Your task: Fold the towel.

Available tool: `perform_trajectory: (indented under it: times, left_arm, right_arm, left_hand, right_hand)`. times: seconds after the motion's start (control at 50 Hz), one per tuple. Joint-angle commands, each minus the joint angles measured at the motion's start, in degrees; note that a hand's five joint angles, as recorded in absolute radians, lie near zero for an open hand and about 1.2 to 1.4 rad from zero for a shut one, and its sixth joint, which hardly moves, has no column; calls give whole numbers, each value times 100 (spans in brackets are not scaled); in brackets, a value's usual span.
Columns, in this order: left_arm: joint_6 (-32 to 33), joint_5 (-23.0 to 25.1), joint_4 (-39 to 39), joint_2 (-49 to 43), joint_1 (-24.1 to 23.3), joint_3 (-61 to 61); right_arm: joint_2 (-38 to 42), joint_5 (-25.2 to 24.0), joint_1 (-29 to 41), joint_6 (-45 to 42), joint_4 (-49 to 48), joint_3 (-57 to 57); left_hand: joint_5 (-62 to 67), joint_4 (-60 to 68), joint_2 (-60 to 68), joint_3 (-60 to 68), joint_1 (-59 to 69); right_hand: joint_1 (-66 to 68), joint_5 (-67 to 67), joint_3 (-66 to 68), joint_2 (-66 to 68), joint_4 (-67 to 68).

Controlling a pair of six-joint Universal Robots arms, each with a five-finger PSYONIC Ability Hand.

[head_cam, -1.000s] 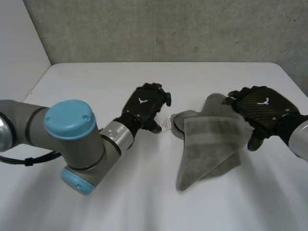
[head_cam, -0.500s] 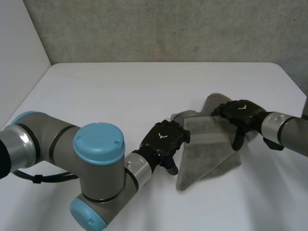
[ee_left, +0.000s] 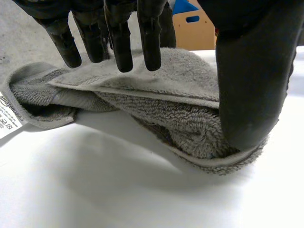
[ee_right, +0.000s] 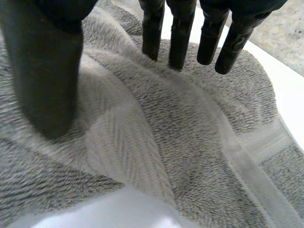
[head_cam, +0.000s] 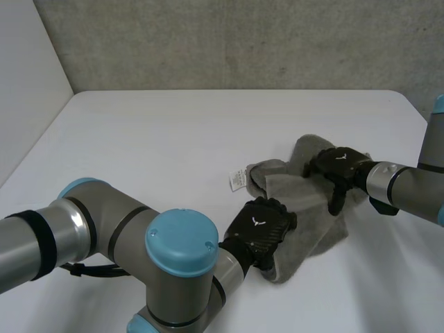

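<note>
Both hands have come onto the grey towel [head_cam: 310, 216] in the last second. One second ago the left hand [head_cam: 261, 227] was off the cloth beside the white label [head_cam: 238, 180]; it has since swung toward the robot and now sits over the towel's near corner. In its wrist view its fingers [ee_left: 150, 45] are straight with their tips on the top layer and the thumb stands against the near folded edge, so it is spread wide and has not closed on anything. The right hand [head_cam: 338, 165] has moved in from the side to the far part of the towel, where its straight fingers [ee_right: 181, 42] and thumb press the pile without gripping. The towel lies loosely doubled and askew at the right of the white table [head_cam: 166, 139]. To my eye the right hand is pinning the cloth while the left gets ready to take the near corner for the next fold. Count: one towel, one label, two hands.
</note>
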Motion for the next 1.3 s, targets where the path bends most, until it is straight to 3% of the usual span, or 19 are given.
perform_trajectory:
  times: [0.02,0.04,0.2,0.3,0.52,0.6,0.62,0.64,0.66,0.68,0.86,1.0,1.12,1.3]
  left_arm:
    - [42,-148,-20,438,437,-224]
    - [51,-235,-11,681,707,-372]
    - [68,-315,-11,1738,1694,-813]
    - [60,-280,-11,2466,2553,-1041]
    - [-11,-280,-11,3171,3468,-1182]
    - [-11,-271,-11,3206,3522,-1226]
    - [-11,-280,-11,3197,3522,-1235]
    - [-11,-280,-11,3197,3522,-1235]
    - [-11,-280,-11,3197,3504,-1261]
    - [-2,-280,-11,3189,3478,-1322]
    - [7,-271,-11,3153,3416,-1464]
    - [16,-280,-29,3092,3083,-1516]
    - [33,-271,-90,3030,2907,-1516]
    - [86,-280,-90,2189,2275,-1201]
  right_arm:
    - [259,5,250,-221,16,-189]
    - [277,5,363,-273,25,-259]
    - [92,14,795,-177,104,-918]
    - [-347,40,1540,471,25,-1524]
    - [-225,154,3017,1844,-774,-1640]
    - [162,374,3300,1818,-792,-1666]
    - [284,540,3370,1810,-792,-1666]
    - [285,541,3370,1810,-792,-1666]
    - [338,672,3379,1784,-784,-1657]
    - [330,778,3344,1740,-766,-1657]
    - [-268,884,3230,1607,-713,-1261]
    - [-1182,787,2177,1643,-792,-287]
    - [-1138,674,1631,1599,-792,135]
    - [-646,445,1182,1616,-1091,382]
  left_hand:
    - [-451,-322,-630,-240,-869]
    - [-534,-322,-714,-240,-953]
    - [-687,-322,-866,-240,-1105]
    - [-737,-322,-916,-240,-1155]
    - [-754,-322,-933,-240,-1172]
    - [-754,-322,-933,-240,-1172]
    - [-771,-322,-950,-240,-1189]
    - [-771,-322,-950,-240,-1189]
    - [-821,-322,-1000,-240,-1239]
    - [-821,-322,-1000,-240,-1239]
    - [-821,-322,-1000,-240,-1239]
    - [-821,-322,-1000,-240,-1239]
    - [-821,-322,-1000,-240,-1239]
    - [-737,-322,-917,-240,-1155]
  right_hand:
    - [3537,3672,-291,3621,-444]
    - [4597,4732,-291,4681,-444]
    - [4608,4742,-291,4692,-444]
    - [4608,4742,-291,4692,-444]
    - [4608,4742,-291,4692,-444]
    - [4608,4742,-291,4692,-444]
    - [3515,3649,-291,3598,-444]
    - [3504,3638,-291,3588,-444]
    - [-160,-26,-291,-76,-444]
    - [-2078,-1944,-291,-1995,-444]
    - [-2392,-2258,-291,-2308,-444]
    - [-2392,-2258,-291,-2308,-444]
    - [-2392,-2258,-291,-2308,-444]
    - [-2392,-2258,-291,-2308,-444]
